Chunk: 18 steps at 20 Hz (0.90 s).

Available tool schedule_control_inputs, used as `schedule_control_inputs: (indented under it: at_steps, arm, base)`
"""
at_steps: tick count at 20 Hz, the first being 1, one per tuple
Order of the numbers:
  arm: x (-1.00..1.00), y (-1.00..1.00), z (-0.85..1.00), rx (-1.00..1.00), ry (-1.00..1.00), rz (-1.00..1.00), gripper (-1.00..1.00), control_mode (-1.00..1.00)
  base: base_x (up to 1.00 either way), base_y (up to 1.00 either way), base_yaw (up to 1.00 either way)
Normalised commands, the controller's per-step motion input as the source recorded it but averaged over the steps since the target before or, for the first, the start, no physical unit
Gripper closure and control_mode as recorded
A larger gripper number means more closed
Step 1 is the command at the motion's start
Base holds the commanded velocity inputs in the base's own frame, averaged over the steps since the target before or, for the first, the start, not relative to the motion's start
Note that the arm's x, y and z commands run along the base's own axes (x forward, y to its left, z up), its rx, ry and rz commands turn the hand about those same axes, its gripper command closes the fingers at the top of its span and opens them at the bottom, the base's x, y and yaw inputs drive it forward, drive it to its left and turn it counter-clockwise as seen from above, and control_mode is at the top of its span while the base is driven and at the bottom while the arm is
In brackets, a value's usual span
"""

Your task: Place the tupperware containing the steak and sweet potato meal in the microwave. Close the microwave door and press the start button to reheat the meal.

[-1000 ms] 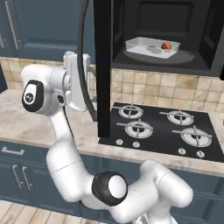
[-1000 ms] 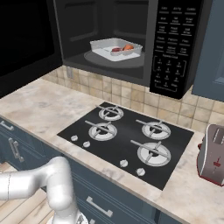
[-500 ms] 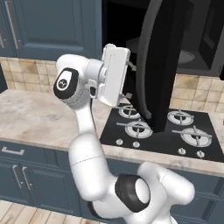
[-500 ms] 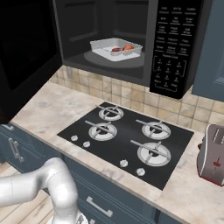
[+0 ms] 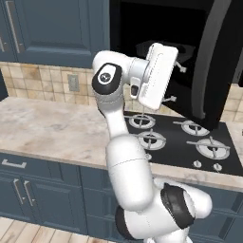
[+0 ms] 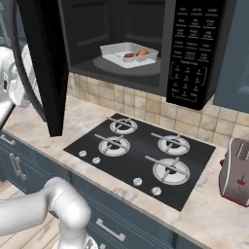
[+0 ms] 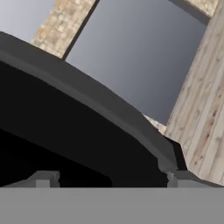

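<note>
The shallow, pale translucent tupperware tray [image 6: 129, 53] sits on the round grey turntable inside the wide black microwave [image 6: 146, 44]. It holds the dark red steak [image 6: 129, 55] and the orange sweet potato [image 6: 142, 52]. The large black microwave door [image 6: 41, 63] stands partly open on the left. The gripper [image 7: 111, 180] is against the door, fingers spread apart, gripping nothing.

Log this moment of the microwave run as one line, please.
phase: closing door | tupperware in microwave, steak and sweet potato inside | microwave door partly open | gripper open against door | start: unpressed
</note>
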Motion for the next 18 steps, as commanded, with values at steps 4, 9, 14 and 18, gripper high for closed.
schedule_control_inputs:
  at_steps: [4, 9, 14, 18]
  arm:
    - [0.52, -0.76, 0.00, 0.08, 0.00, 0.15, -1.00, -1.00]
    - [0.62, -0.60, 0.00, 0.09, -0.01, 0.26, -1.00, -1.00]
    - [0.65, -0.42, 0.00, 0.09, -0.08, 0.37, -1.00, -1.00]
    - [0.57, -0.39, 0.00, 0.11, -0.19, 0.44, -1.00, -1.00]
  base:
    - [0.00, 0.00, 0.00]
    - [0.00, 0.00, 0.00]
    - [0.00, 0.00, 0.00]
    - [0.00, 0.00, 0.00]
